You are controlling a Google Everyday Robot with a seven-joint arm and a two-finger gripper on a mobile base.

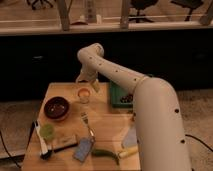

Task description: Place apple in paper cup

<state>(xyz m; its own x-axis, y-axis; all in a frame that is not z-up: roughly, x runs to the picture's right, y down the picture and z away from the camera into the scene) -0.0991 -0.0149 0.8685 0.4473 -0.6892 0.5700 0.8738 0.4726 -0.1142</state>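
Note:
The paper cup (pixel 83 97) stands on the wooden table (pixel 107 127) near its far edge, just right of the bowl. The orange-red apple (pixel 83 92) sits in the cup's mouth. My gripper (pixel 86 83) hangs just above the cup and apple, at the end of the white arm that reaches in from the right. Its fingers (pixel 95 86) are spread to either side and hold nothing.
A dark red-brown bowl (pixel 56 108) stands left of the cup. A fork (pixel 87 125), a pale green round thing (pixel 47 131), a blue-grey pad (pixel 83 149) and a green pepper (pixel 105 154) lie nearer the front. A green tray (pixel 120 95) sits to the right, partly behind the arm.

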